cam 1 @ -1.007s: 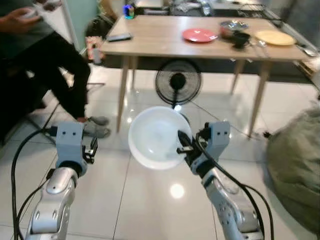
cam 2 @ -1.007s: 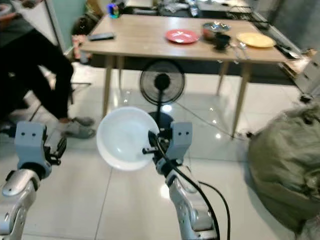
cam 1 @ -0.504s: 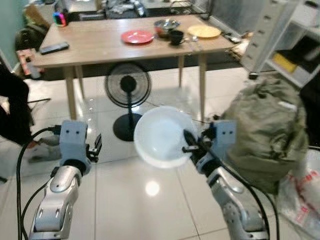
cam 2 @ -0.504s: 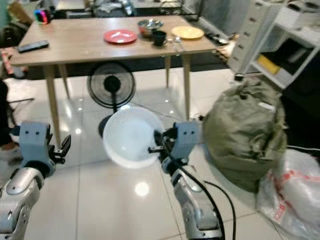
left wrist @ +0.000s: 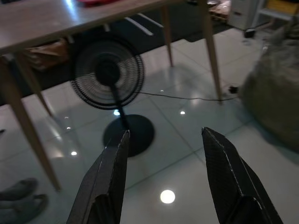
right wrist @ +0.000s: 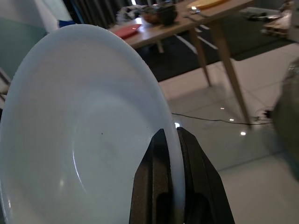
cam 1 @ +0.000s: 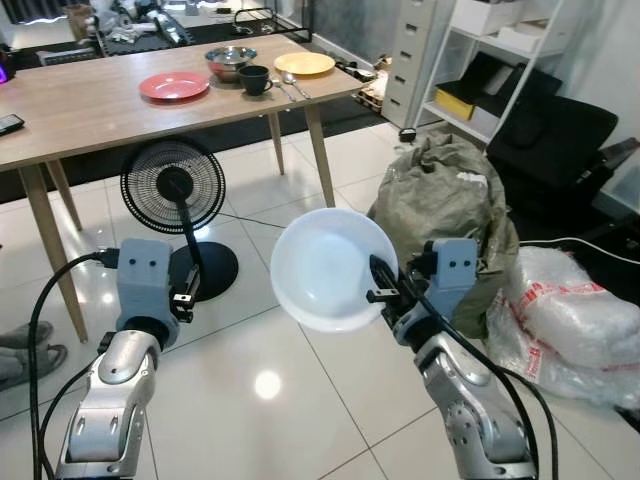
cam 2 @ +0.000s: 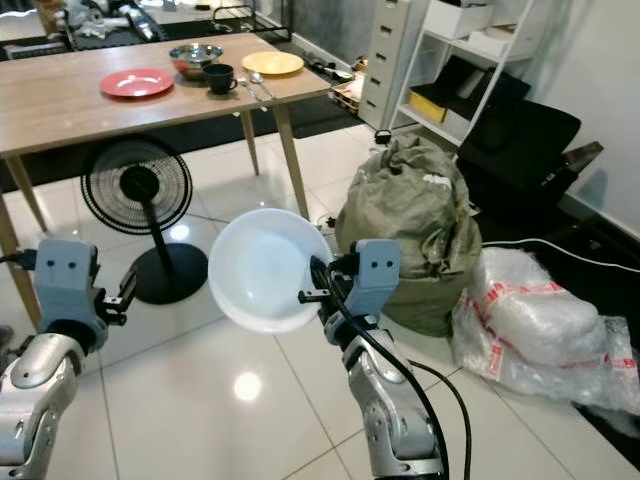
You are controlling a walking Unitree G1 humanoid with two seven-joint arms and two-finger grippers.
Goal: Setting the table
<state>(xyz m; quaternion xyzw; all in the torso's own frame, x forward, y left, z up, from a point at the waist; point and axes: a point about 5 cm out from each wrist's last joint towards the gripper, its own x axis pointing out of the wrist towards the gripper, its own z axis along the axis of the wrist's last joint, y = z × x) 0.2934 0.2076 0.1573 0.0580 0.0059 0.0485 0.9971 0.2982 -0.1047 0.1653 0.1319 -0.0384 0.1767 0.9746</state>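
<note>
The right gripper (cam 1: 382, 287) was clamped on the rim of a white bowl (cam 1: 328, 270), held tilted at the centre of the frame above the tiled floor (cam 1: 300, 400). The left gripper (left wrist: 163, 172), lower left, hung empty with fingers apart. The tabletop (cam 1: 90, 100) lay upper left, bearing a red plate (cam 1: 174, 86).

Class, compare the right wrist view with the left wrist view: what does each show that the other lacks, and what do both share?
Right wrist view alone: the white bowl, its rim pinched by the right gripper, and dishes on the wooden table. Left wrist view alone: the left gripper, its fingers apart and holding nothing, and the black standing fan. Both: table legs, the glossy tiled floor with light reflections, and a cable lying across it.
</note>
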